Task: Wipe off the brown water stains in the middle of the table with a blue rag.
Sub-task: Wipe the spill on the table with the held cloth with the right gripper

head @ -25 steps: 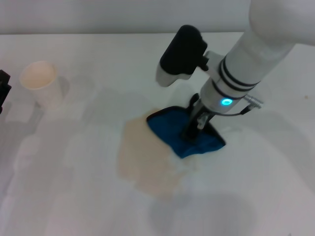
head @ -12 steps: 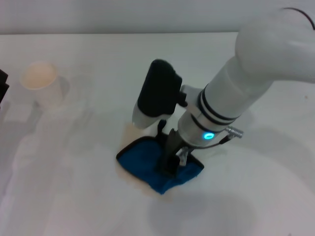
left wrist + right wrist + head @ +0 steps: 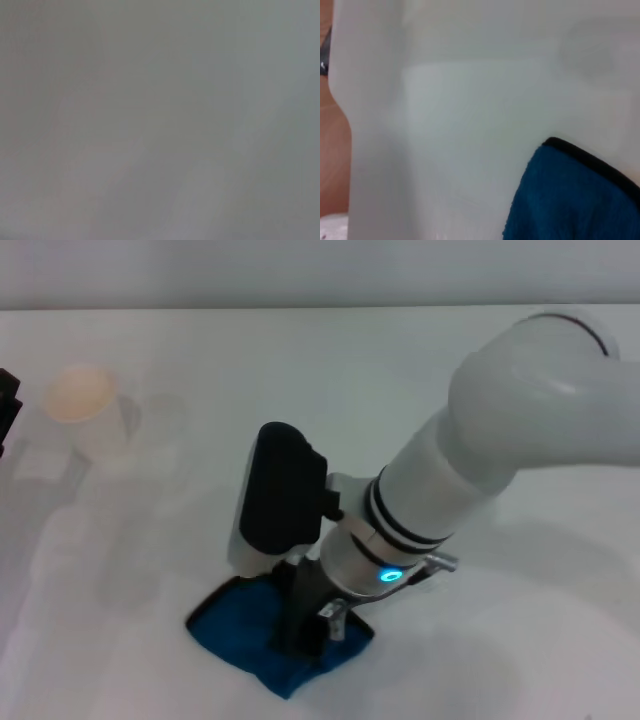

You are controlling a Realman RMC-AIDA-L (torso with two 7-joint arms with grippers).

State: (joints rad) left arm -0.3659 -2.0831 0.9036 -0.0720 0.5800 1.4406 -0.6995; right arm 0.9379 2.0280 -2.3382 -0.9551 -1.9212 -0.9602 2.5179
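The blue rag (image 3: pixel 232 632) lies crumpled on the white table (image 3: pixel 150 340) near the front middle. My right gripper (image 3: pixel 300 638) reaches down onto it and is shut on the blue rag, pressing it to the tabletop. The rag's blue cloth and black edging also show in the right wrist view (image 3: pixel 570 200). No brown water stains show; the spot where they lay is covered by the arm and the rag or out of view. My left gripper (image 3: pixel 6 410) is parked at the table's far left edge, only a black part showing.
A white paper cup (image 3: pixel 85 405) stands at the back left. The right arm's white forearm (image 3: pixel 520 430) stretches across the right half of the table. The left wrist view shows only a plain grey surface.
My right gripper has dragged the blue rag toward the front and left, across where the tan blotch lay. The blotch no longer shows.
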